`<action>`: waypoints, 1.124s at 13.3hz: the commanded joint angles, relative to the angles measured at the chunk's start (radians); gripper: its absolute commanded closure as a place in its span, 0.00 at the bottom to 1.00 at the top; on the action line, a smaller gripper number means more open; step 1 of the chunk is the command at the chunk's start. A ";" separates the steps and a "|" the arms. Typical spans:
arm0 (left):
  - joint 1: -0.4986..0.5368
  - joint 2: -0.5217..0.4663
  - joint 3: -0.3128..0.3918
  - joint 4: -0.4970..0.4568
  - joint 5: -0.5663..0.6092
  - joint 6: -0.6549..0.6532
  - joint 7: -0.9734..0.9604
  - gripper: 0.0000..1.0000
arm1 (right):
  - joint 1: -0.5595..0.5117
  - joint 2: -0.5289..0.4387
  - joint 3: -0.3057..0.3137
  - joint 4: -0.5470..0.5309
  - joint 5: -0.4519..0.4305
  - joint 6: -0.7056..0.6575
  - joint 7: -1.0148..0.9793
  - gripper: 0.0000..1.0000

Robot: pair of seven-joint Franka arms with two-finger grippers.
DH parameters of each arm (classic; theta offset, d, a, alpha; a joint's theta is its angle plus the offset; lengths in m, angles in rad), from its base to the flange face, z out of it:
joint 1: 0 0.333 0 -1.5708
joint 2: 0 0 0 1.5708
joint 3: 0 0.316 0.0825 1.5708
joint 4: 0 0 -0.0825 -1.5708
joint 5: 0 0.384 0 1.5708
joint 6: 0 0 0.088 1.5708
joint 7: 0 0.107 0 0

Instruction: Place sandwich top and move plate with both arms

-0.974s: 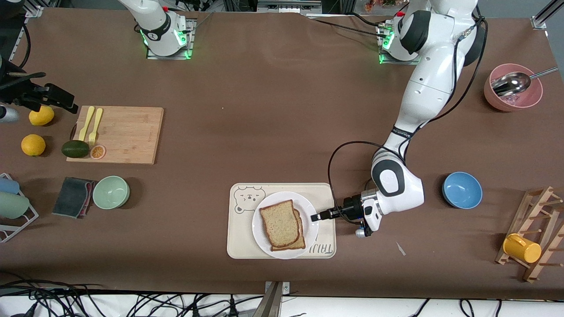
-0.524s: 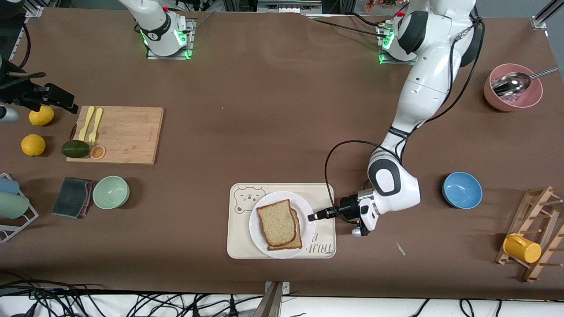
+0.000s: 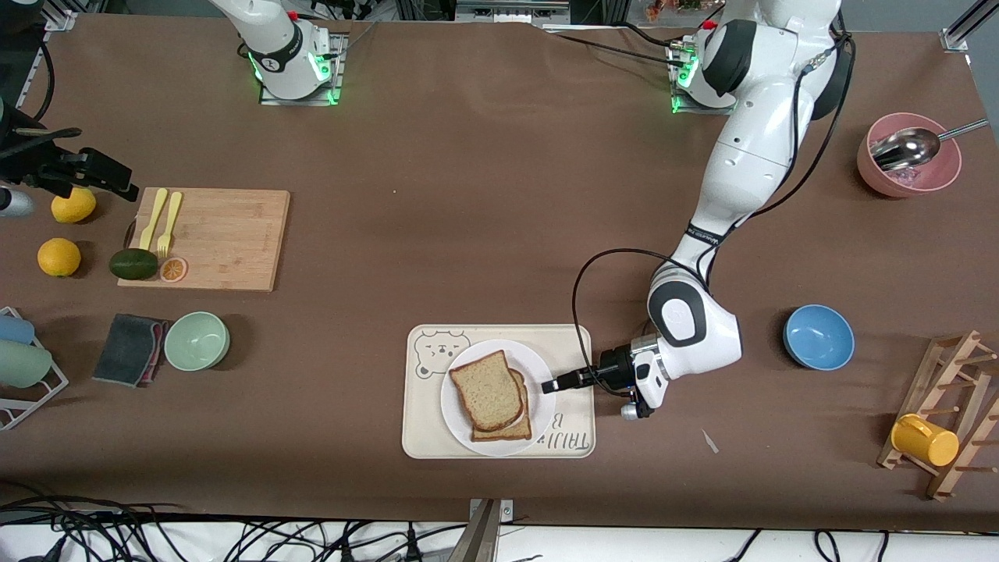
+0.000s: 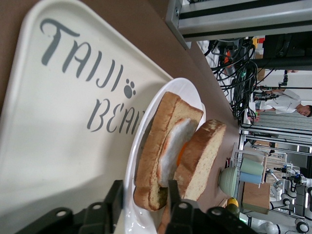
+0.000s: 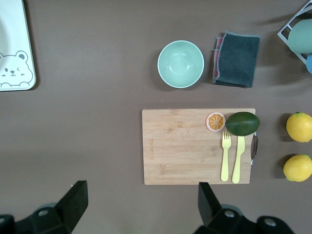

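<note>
The sandwich top lies on the egg toast on the white plate, which sits on the cream bear tray. My left gripper is low at the plate's edge toward the left arm's end. In the left wrist view the left gripper is open, its fingers astride the plate rim, one under it and one beside the sandwich top. My right gripper hangs open and empty over bare table beside the cutting board; that arm waits.
A green bowl and a grey cloth lie toward the right arm's end, near the cutting board with fork, knife and avocado. A blue bowl, a pink bowl and a wooden rack stand toward the left arm's end.
The left gripper crept toward the right arm's end, and the plate with the sandwich shifted slightly that way on the tray. Its fingers have parted. The right arm has not moved.
</note>
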 commanded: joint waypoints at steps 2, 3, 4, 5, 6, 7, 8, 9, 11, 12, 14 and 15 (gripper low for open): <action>0.003 -0.027 0.039 0.012 0.014 -0.001 -0.003 0.00 | -0.003 0.003 0.000 0.018 0.000 -0.013 -0.011 0.00; 0.001 -0.054 0.066 -0.005 0.025 -0.012 -0.003 0.00 | 0.000 0.003 0.000 0.018 0.000 -0.013 -0.008 0.00; 0.003 -0.088 0.080 -0.035 0.079 -0.032 -0.007 0.00 | 0.000 0.003 0.000 0.018 0.000 -0.013 -0.008 0.00; 0.012 -0.126 0.083 -0.063 0.150 -0.050 -0.025 0.00 | -0.003 0.003 0.000 0.018 0.000 -0.013 -0.008 0.00; 0.033 -0.162 0.082 -0.084 0.222 -0.079 -0.061 0.00 | 0.000 0.003 0.000 0.018 0.000 -0.012 -0.008 0.00; 0.055 -0.191 0.082 -0.097 0.286 -0.118 -0.099 0.00 | 0.000 0.003 0.000 0.018 0.000 -0.013 -0.008 0.00; 0.081 -0.217 0.082 -0.103 0.339 -0.165 -0.131 0.00 | 0.000 0.003 0.000 0.018 0.000 -0.013 -0.008 0.00; 0.112 -0.236 0.083 -0.105 0.391 -0.220 -0.136 0.00 | 0.000 0.003 0.000 0.018 0.000 -0.013 -0.008 0.00; 0.191 -0.295 0.083 -0.105 0.586 -0.335 -0.139 0.00 | 0.000 0.003 0.000 0.018 0.000 -0.013 -0.008 0.00; 0.214 -0.330 0.082 -0.105 0.703 -0.380 -0.142 0.00 | 0.000 0.003 0.000 0.018 0.000 -0.013 -0.006 0.00; 0.276 -0.401 0.082 -0.138 0.764 -0.507 -0.147 0.00 | 0.000 0.003 0.000 0.018 0.000 -0.012 -0.006 0.00; 0.296 -0.445 0.085 -0.164 0.776 -0.550 -0.154 0.00 | 0.000 0.003 0.000 0.019 0.000 -0.012 -0.005 0.00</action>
